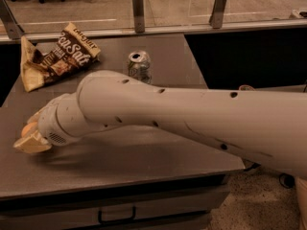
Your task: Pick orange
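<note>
The orange (pixel 27 128) shows only as a small orange patch at the table's left edge, mostly hidden by the gripper. My gripper (pixel 30 132) is at the end of the big white arm (pixel 192 114), which reaches across the table from the right. Its tan fingers (pixel 31 143) sit on either side of the orange and are closed on it, low over the grey table (pixel 144 162).
A crumpled silver drinks can (pixel 139 65) stands upright at the middle back of the table. A brown and yellow chip bag (pixel 57 54) lies at the back left. A rail with posts (pixel 138 4) runs behind the table. A drawer handle (pixel 117 217) is below the front edge.
</note>
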### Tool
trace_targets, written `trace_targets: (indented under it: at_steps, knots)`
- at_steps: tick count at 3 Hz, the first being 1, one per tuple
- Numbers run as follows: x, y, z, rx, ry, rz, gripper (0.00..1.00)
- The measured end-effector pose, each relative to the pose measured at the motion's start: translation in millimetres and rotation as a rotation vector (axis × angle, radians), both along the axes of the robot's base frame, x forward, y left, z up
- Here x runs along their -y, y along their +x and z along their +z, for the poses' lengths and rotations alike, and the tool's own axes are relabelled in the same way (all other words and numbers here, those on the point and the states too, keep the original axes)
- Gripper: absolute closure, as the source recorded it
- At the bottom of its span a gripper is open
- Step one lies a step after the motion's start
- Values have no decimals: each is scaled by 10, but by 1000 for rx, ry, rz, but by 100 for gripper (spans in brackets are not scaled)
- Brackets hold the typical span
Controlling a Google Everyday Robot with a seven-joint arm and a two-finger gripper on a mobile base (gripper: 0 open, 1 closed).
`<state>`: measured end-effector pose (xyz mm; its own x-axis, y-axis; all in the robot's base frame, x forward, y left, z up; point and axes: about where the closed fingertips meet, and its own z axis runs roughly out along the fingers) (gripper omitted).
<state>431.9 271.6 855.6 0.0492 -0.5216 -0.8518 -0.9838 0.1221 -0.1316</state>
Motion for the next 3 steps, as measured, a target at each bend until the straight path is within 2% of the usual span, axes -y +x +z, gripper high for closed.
trace_targets:
  at_steps: [2,3]
  knots:
    - [160,-27,713,114,160,-56,100]
    - [159,-27,713,114,160,-56,100]
